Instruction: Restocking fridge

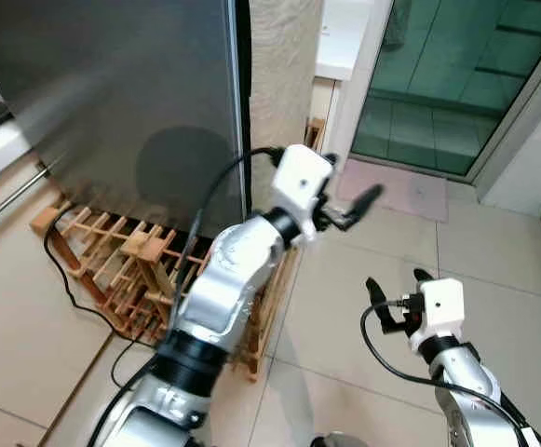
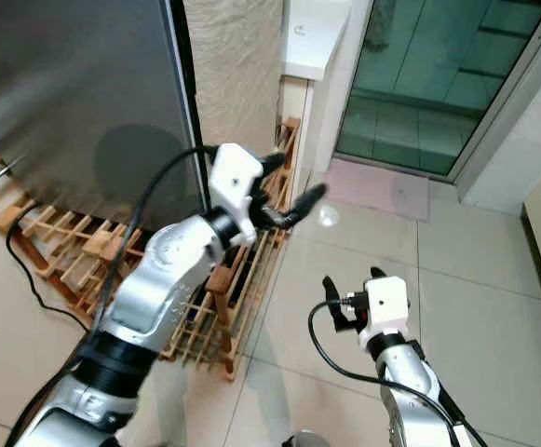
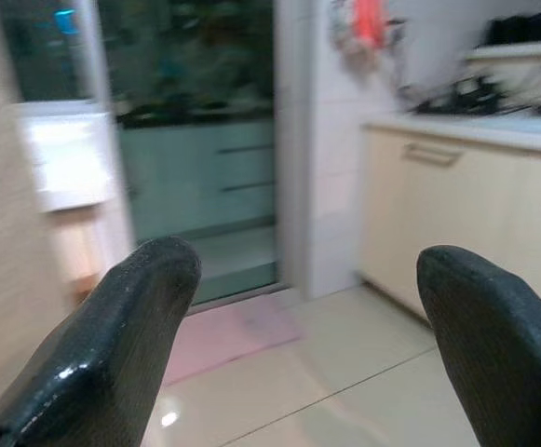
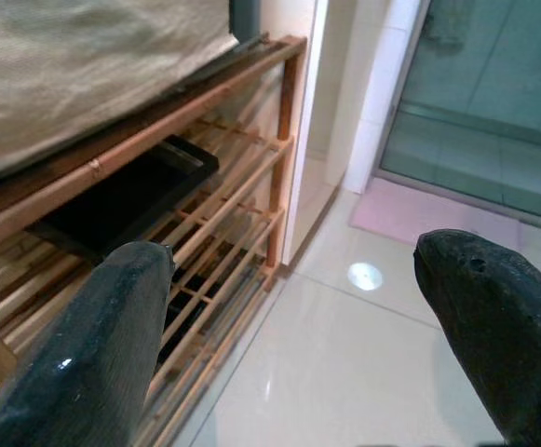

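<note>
At the centre of the head view, the left pincer (image 1: 349,209) is raised with fingers spread wide, holding nothing; the right pincer (image 1: 396,298), lower right, is equally open. The tall grey steel fridge (image 1: 112,93), upper left, looks heavy and smooth, so its door edge is probably the best hold.

Two silver arms here, shiny metal with black bands at the joints. White boxy wrist blocks on both, looping black cables, long black fingers on the left gripper (image 1: 340,207) and right gripper (image 1: 397,291), pads seemingly finely textured, though it's blurry.
</note>
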Motion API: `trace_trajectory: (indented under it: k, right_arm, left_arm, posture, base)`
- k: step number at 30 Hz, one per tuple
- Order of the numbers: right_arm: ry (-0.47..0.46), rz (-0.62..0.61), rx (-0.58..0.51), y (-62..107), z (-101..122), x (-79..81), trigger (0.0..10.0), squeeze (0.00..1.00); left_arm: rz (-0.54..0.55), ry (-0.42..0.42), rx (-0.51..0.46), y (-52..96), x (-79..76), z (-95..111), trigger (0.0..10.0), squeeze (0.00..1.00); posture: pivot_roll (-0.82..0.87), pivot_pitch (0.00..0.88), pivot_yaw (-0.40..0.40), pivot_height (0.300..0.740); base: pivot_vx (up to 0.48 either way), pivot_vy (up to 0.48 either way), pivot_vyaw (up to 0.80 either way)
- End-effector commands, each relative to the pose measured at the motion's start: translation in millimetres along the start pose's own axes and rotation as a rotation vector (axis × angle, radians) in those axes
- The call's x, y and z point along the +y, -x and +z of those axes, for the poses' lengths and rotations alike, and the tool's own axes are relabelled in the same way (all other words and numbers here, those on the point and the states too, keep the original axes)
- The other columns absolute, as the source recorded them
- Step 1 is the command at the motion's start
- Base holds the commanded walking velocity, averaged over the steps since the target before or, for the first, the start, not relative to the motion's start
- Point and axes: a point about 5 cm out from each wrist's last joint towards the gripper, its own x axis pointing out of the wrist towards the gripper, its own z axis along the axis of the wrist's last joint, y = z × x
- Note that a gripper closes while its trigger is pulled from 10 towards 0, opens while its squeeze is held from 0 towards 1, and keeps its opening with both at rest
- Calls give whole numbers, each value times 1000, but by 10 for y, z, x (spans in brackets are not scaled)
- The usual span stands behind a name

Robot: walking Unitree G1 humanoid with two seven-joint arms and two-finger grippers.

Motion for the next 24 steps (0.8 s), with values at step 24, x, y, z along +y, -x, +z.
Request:
trace_trajectory:
  k: [24]
  right_arm:
    - [-95,-245,-175,-21,241,6,10000,0]
  left_arm:
    - [657,-96,170,1245,594,-674,10000,0]
  posture:
    - [-34,15,28,731]
  base:
    - [0,0,0]
